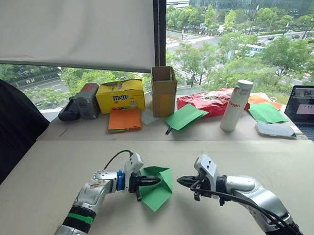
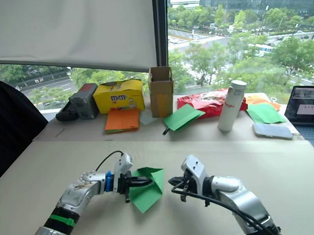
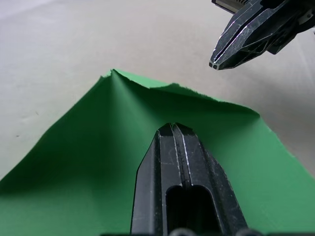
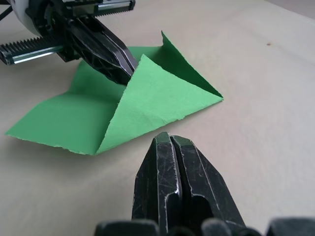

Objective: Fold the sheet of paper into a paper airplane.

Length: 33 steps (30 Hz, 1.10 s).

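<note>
Worktop point(image 1: 262, 165): beige, near section carries the folding job, far strip along the window edge carries clutter.

Far strip: laptop point(image 1: 307, 109) at the right edge, red snack bag point(image 1: 208, 101) right of centre, yellow candy box point(image 1: 120, 95) left of centre, upright cardboard box point(image 1: 164, 90) at centre, white bottle point(image 1: 236, 105) standing just in front of the red bag, orange paper sheets point(image 1: 124, 119) in front of the yellow box, spare green sheets point(image 1: 185, 116) in front of the cardboard box, phone point(image 1: 275, 130) near the laptop.

Sheet of paper point(image 1: 158, 187): bright green, partly folded, lies on the near section about mid-width, close to the near edge. One corner flap is folded over and stands up off the flat layer, fold line running diagonally; free edges look rough.

Left pincer point(image 1: 149, 181): fingers pressed together, nothing between them, over the sheet of paper at its left side; tips sit at the base of the raised flap, right on the crease.

Right pincer point(image 1: 182, 181): fingers pressed together, nothing between them. Just beside the sheet's right edge, apart from it, tips pointing at the left pincer. Whether it touches the worktop: cannot tell.
</note>
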Available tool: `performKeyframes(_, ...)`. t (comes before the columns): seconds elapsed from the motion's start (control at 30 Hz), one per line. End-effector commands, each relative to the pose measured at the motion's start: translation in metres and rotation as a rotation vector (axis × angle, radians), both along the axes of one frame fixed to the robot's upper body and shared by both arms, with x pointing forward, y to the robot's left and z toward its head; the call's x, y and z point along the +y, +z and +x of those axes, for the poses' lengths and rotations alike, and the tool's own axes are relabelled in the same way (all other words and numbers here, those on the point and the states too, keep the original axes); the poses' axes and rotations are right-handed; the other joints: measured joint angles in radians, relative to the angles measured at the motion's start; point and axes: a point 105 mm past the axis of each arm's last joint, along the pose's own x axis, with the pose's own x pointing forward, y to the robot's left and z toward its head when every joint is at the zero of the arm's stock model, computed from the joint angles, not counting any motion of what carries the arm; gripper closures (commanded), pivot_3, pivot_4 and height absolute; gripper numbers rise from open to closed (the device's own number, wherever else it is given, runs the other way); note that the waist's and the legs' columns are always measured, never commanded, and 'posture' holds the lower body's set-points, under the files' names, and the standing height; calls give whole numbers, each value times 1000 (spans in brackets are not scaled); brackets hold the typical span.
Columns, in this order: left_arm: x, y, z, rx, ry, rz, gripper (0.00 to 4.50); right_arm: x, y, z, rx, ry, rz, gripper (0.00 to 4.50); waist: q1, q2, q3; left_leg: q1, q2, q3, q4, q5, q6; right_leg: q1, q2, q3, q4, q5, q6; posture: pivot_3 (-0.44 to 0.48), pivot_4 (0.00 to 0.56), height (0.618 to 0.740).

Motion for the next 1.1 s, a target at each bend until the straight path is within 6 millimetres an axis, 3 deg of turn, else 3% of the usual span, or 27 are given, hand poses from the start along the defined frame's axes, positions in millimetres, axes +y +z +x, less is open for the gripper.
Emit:
performKeyframes(0.03,2,50,-4,-79,-65,-128,4487,7,18,-2,-48,29,32,4500,-1,-1,0,0,0,0,0,0,0,0,0,0,0,0,0,0,150,656)
performKeyframes(0.1,8,53,-4,-97,-63,-94,4487,14,20,-3,-52,47,43,4500,-3,-1,1,0,1,0,0,0,0,0,1,0,0,-1,1,0,150,656)
performKeyframes(0.17,22,41,2,-123,-24,22,4487,22,20,-4,-53,61,48,4500,-7,0,1,1,1,0,-1,0,0,1,1,1,0,-1,2,0,150,656)
performKeyframes(0.4,96,19,29,-180,178,272,4487,31,23,-2,-73,77,42,4500,0,1,0,4,1,0,-1,0,0,-1,2,0,0,0,0,0,150,656)
performKeyframes(0.47,104,10,29,-197,171,334,4487,30,25,-1,-85,81,25,4500,1,1,0,4,1,0,0,0,0,-2,1,0,0,0,-1,0,150,656)
performKeyframes(0.6,93,-13,16,-210,69,402,4487,26,28,5,-116,86,-21,4500,12,1,0,3,0,0,0,0,0,-2,-1,-1,0,0,-1,0,150,656)
performKeyframes(0.83,77,-35,-16,-134,-73,365,4487,22,41,9,-143,79,-19,4500,18,3,-1,2,0,1,-1,0,0,-1,-2,0,0,0,-1,0,150,656)
performKeyframes(1.1,42,-29,-39,-79,-169,215,4487,18,50,13,-164,70,-31,4500,13,4,-2,2,0,1,0,0,0,-1,-1,0,0,0,-1,0,150,656)
